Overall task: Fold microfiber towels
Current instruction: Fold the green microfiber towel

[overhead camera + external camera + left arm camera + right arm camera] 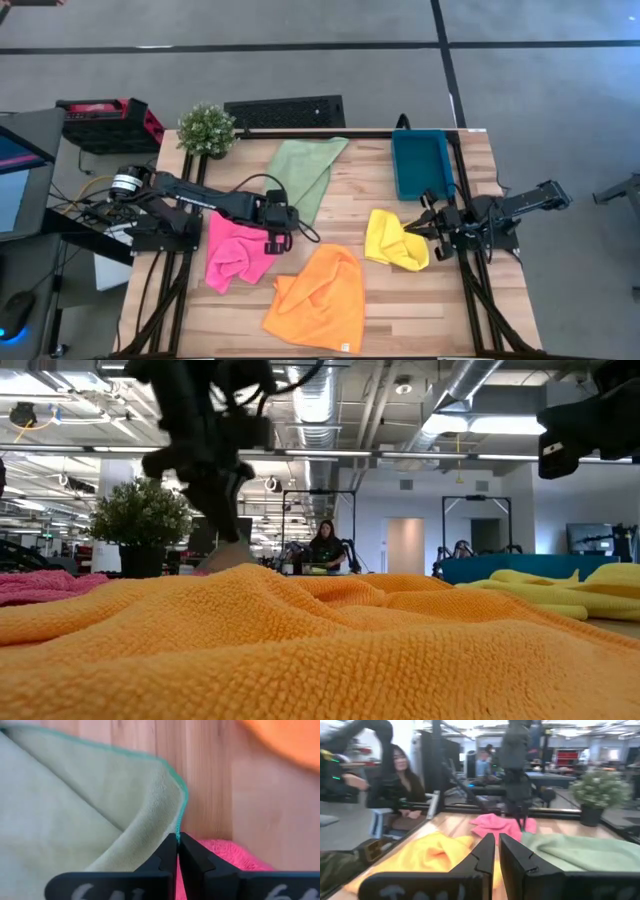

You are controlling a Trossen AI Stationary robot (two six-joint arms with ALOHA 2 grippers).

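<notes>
Grasp step: left pincer [272, 240], jaws pressed together on the near corner of the sage green microfiber towel [305, 172] lying at bench [350, 215] twelve o'clock, likely needs a lift-and-carry fold next; right pincer [420, 228] narrow, idle beside yellow towel [392, 240].

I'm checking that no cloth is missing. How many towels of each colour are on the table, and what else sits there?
Green towel: 1
Pink towel: 1
Orange towel: 1
Yellow towel: 1
Teal bin: 1
Potted plant: 1
Total: 6 things, 4 of them towels
</notes>
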